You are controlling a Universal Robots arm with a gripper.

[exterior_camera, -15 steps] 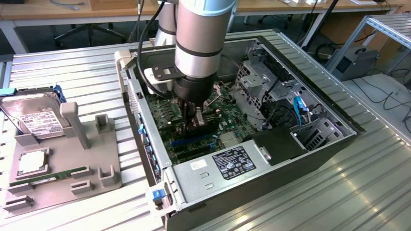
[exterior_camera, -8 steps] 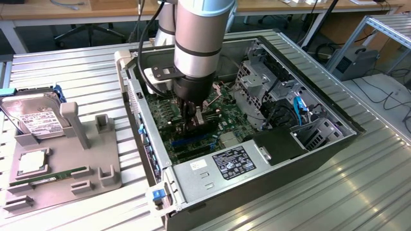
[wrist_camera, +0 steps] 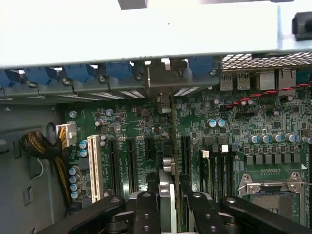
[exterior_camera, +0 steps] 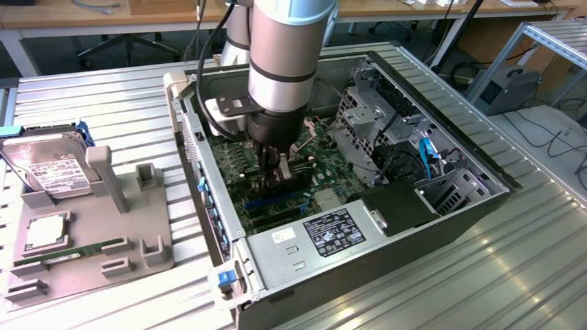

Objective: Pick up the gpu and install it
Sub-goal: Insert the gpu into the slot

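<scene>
Exterior view: the worktop (exterior_camera: pixel 110 96) holds everything.
Computer case (exterior_camera: pixel 477 206): big, open, lying on its side.
Arm (exterior_camera: pixel 289 55): reaches down into the case.
Gray stand (exterior_camera: pixel 137 240): beside the case, hard drive (exterior_camera: pixel 51 168) leaning on it.
Gripper (wrist_camera: pixel 168 214): clamped on the gpu (wrist_camera: pixel 167 195).
Gpu: standing on edge over the green board (wrist_camera: pixel 234 126).
</scene>
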